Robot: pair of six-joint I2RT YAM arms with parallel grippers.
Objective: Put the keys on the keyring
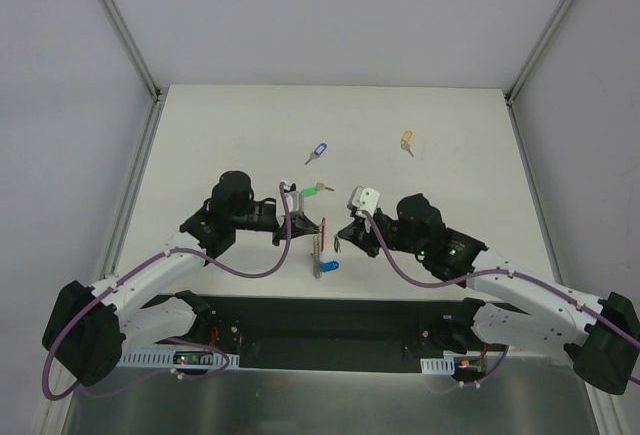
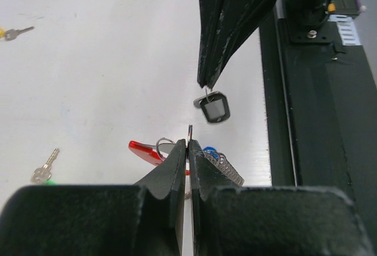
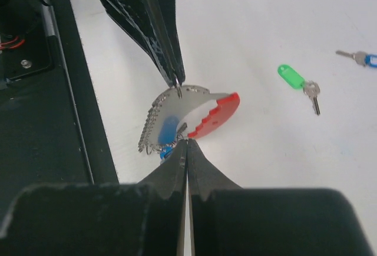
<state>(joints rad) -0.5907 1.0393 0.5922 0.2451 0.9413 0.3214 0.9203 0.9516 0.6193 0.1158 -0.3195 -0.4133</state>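
Black wedge jaws, ribbed red-grey keyring (image 3: 221,115)

Half glossy red, half ribbed grey keyring (image 3: 219,115); green-tagged key (image 3: 293,76), blue-tagged key (image 1: 319,150), yellow-tagged key (image 1: 407,139), black-tagged key (image 2: 214,107); white table (image 1: 230,125)

The top camera looks down from above the near edge over the whole tabletop (image 1: 250,135). The wrist cameras sit close behind the left tool (image 2: 188,144), facing right, and the right tool (image 3: 187,145), facing left. All three views share the keyring (image 1: 323,233).
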